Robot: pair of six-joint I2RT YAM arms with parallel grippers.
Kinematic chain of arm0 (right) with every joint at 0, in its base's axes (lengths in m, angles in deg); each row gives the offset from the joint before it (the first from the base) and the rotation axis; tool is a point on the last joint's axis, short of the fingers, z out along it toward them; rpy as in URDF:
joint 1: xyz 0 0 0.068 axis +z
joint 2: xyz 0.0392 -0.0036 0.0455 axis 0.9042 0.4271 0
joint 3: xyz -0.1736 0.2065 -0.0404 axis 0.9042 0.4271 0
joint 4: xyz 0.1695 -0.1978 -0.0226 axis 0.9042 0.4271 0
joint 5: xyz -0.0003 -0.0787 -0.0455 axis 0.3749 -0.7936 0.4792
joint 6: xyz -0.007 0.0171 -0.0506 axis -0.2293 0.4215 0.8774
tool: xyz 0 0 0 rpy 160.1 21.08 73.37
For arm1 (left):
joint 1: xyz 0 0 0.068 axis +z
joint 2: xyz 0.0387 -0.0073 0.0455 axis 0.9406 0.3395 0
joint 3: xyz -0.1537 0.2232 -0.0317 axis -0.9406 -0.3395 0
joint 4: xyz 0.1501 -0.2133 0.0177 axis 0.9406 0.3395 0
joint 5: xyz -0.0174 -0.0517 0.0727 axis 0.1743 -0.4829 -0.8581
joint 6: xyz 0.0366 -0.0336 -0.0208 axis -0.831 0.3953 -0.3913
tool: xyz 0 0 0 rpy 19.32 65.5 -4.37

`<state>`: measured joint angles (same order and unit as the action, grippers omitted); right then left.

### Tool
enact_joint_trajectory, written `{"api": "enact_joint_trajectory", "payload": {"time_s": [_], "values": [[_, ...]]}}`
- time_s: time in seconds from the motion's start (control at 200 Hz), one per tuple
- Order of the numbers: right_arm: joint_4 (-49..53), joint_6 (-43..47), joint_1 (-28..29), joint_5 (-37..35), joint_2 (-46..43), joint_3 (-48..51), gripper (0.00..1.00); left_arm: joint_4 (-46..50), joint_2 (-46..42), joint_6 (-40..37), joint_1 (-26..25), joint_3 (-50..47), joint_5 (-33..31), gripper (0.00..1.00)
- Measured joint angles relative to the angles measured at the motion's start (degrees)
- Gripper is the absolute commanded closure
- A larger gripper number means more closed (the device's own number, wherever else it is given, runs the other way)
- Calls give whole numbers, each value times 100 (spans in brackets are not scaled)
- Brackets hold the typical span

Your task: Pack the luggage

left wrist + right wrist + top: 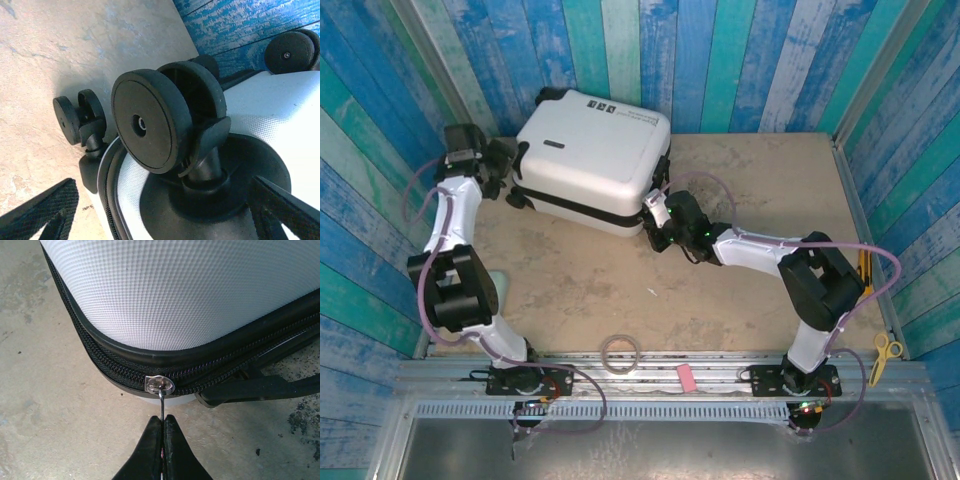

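Top external view, listed left to right: the left gripper (503,163) is set at the far left of the table (750,290), just beside the wheeled end of the luggage (595,150). Its fingers (42,212) are seen in the left wrist view spread wide, with a black wheel (150,120) between and ahead of them; no contact is visible. The luggage is laid flat and closed at the far left of the table, close to the blue plank wall, white shell upward and black zipper band around its side. At its near right corner the right gripper (163,422) is placed low over the table, its fingers pressed together and pinching the metal zipper pull (161,402). Yellow-handled scissors (887,350) are noted at the right edge, well apart from the luggage.
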<state>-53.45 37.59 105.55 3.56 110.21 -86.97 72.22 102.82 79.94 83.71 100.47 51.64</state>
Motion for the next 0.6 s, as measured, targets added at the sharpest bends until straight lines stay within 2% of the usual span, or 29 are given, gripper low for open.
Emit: {"api": "enact_joint_trajectory", "payload": {"time_s": [0.22, 0.521, 0.596], "values": [[-48, 133, -11, 2, -4, 37, 100, 249, 358, 39, -46, 457, -28, 27], [-216, 245, -28, 57, -20, 133, 100, 669, 1139, -35, -313, 1419, -514, 28], [-214, 256, -37, 101, -26, 138, 100, 868, 1342, -72, -345, 1690, -647, 33]]}}
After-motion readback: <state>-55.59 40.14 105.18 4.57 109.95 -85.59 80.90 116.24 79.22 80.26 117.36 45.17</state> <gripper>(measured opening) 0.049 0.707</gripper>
